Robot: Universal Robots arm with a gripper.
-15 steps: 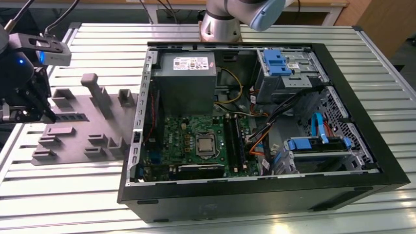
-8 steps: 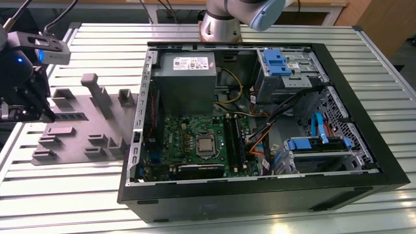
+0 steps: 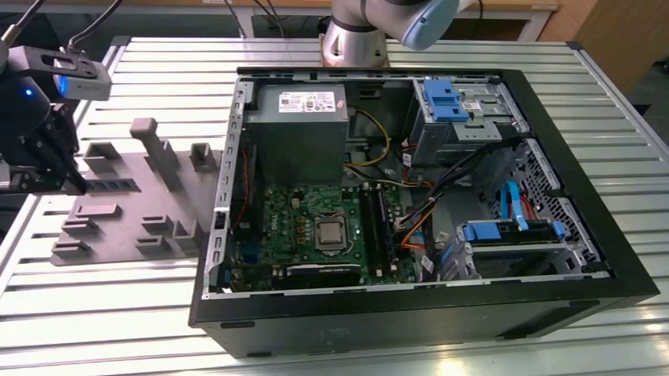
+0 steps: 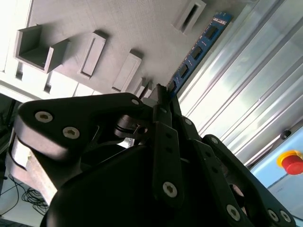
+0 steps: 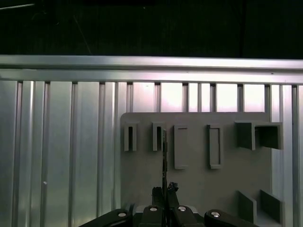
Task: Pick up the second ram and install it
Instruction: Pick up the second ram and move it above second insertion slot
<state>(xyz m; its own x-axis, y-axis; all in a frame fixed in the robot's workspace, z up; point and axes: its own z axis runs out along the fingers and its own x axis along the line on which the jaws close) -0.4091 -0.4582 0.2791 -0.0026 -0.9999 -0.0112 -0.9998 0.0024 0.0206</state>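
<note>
The second ram (image 3: 113,186) is a thin dark stick with blue edges, held in my gripper above the grey fixture plate (image 3: 125,223) at the exterior view's left. My gripper (image 3: 69,183) sits at the stick's end that is nearer the exterior view's left. In the second wrist view the ram (image 4: 199,47) runs away from the gripper (image 4: 162,91), whose fingers are drawn together on its near end. The first wrist view shows the ram (image 5: 164,146) edge-on, passing between the closed fingertips of the gripper (image 5: 165,190) over the plate (image 5: 194,184). The stick is lifted off the plate.
An open computer case (image 3: 418,317) lies at the exterior view's right, with a green motherboard (image 3: 303,227), black memory slot rails (image 3: 374,227) and a grey power supply (image 3: 298,125). The arm's base (image 3: 356,39) stands behind it. Raised blocks rise from the plate. A red button (image 4: 292,161) sits off the table.
</note>
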